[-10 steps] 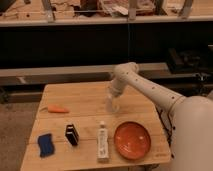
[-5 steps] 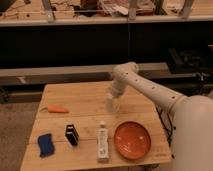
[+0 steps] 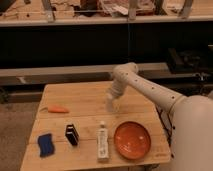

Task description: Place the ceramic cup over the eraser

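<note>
- Gripping the cup [image 3: 109, 105] between its jaws, the gripper [image 3: 111, 102] hangs over the table [image 3: 80, 96] at frame centre.
- The eraser [image 3: 72, 134] stands lower left, well apart, left of the tube [image 3: 102, 142].

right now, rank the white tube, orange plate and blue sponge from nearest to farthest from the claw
The claw hovers over the middle of the wooden table.
1. white tube, at the near edge, and orange plate, right of the tube: too close to call.
2. blue sponge, near left corner: farthest.
</note>
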### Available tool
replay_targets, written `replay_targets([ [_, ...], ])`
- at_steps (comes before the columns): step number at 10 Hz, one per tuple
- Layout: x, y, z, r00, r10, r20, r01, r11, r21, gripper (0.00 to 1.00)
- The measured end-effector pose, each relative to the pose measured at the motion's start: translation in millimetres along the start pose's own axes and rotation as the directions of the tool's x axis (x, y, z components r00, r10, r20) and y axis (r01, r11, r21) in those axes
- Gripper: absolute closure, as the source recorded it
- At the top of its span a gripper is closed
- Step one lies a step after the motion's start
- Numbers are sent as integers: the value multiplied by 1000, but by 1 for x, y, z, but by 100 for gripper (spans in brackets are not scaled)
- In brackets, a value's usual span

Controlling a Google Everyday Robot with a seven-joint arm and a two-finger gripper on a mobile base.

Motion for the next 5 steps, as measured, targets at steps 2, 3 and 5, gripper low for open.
replay_targets([
  [2, 0, 0, 1, 1000, -2, 0, 2, 1000, -3, 20],
  [3, -1, 0, 1, 1000, -4, -2, 4, 1000, -4, 20],
  [5, -2, 0, 0, 1000, -7, -10, 7, 1000, -3, 27],
])
